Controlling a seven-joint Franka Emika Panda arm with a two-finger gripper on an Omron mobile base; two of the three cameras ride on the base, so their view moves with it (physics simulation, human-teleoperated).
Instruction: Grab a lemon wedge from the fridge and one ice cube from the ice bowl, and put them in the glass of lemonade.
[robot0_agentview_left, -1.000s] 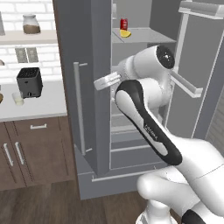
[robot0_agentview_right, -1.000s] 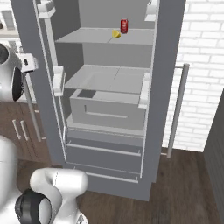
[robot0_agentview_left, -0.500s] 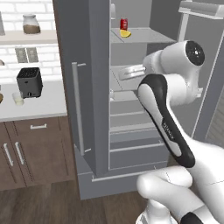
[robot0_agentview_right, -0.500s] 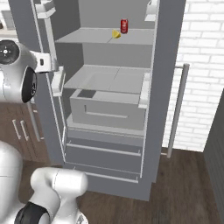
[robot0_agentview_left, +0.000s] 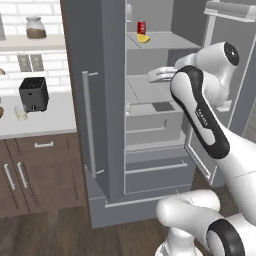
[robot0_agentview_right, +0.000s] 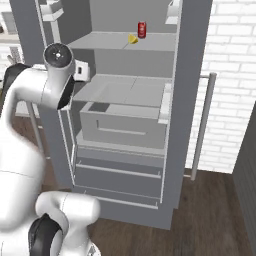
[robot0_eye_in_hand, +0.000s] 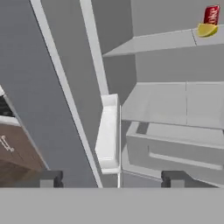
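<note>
Kitchen, rendered: white brick wall, dark wood floor, brown wooden cupboards (robot0_agentview_left: 35, 167) under a pale counter (robot0_agentview_left: 45, 117) to the left of the gripper

Fridge (robot0_agentview_left: 95, 100): one, tall, dark grey, both doors swung open; grey shelves and drawers inside, long silver bar handle on each door. The gripper (robot0_eye_in_hand: 111, 177) sits at the left edge of the open compartment, at the height of the middle shelf, just beside the white door bin (robot0_eye_in_hand: 108, 131)

Gripper: one; fingertips (robot0_eye_in_hand: 50, 178) spread wide apart in the hand view, nothing between them, nothing held

Lemon wedge (robot0_eye_in_hand: 206, 29): one, bright yellow, on the upper fridge shelf, above the gripper and further in to its right, well apart from it. Also seen at (robot0_agentview_left: 143, 38) and (robot0_agentview_right: 132, 39)

Red can (robot0_eye_in_hand: 211, 15): one, upright, just behind the wedge on the same shelf, touching or nearly so; cannot tell which

Counter items, all well to the left of the gripper and outside the fridge:
- black toaster (robot0_agentview_left: 33, 94), one
- small clear glass with pale liquid (robot0_agentview_left: 20, 113), one, just left of the toaster
- jar with brown contents (robot0_agentview_left: 36, 27), one, on the wall shelf above

Drawers: one large grey box drawer (robot0_agentview_right: 125, 125) below the gripper, two flat drawer fronts beneath it
</note>
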